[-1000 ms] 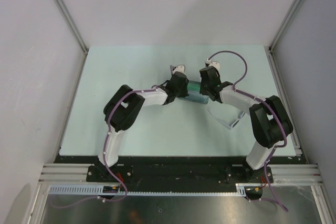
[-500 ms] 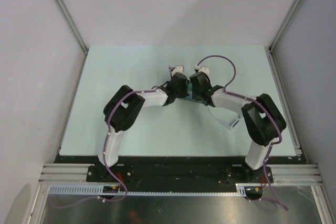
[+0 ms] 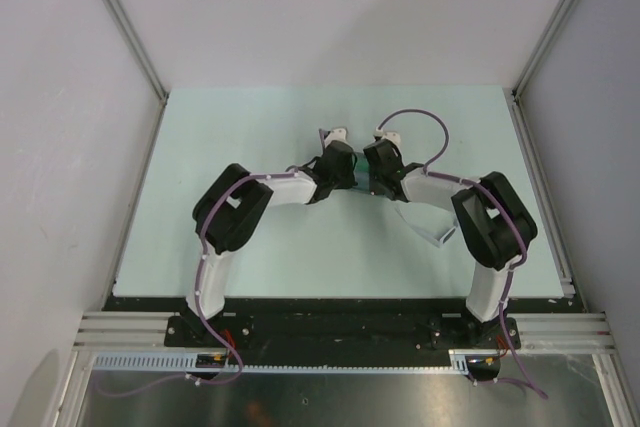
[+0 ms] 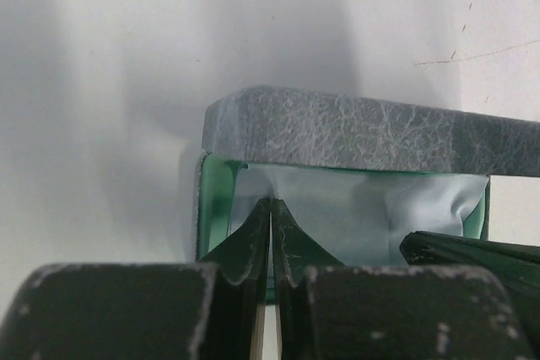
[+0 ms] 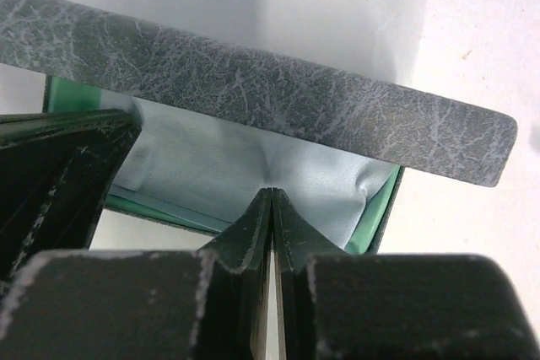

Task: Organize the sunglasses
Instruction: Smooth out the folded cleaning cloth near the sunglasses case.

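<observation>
**Two shut grippers at the mouth of the case, the sunglasses out on the table**

Both arms meet in the middle of the pale green table [image 3: 250, 117]. The left gripper [image 4: 270, 208] has its two fingers pressed tight together. The right gripper [image 5: 272, 196] does too. Both tips poke into the open side of the grey felt case [image 4: 363, 132]. The case is green inside. A light blue cloth [image 4: 354, 208] lies in it, and both tips touch that cloth. I cannot tell if they pinch a bit of it. The white sunglasses [image 3: 436, 237] are not in the case. They lie on the table to its right, partly under the right arm. No gripper touches them.
</observation>
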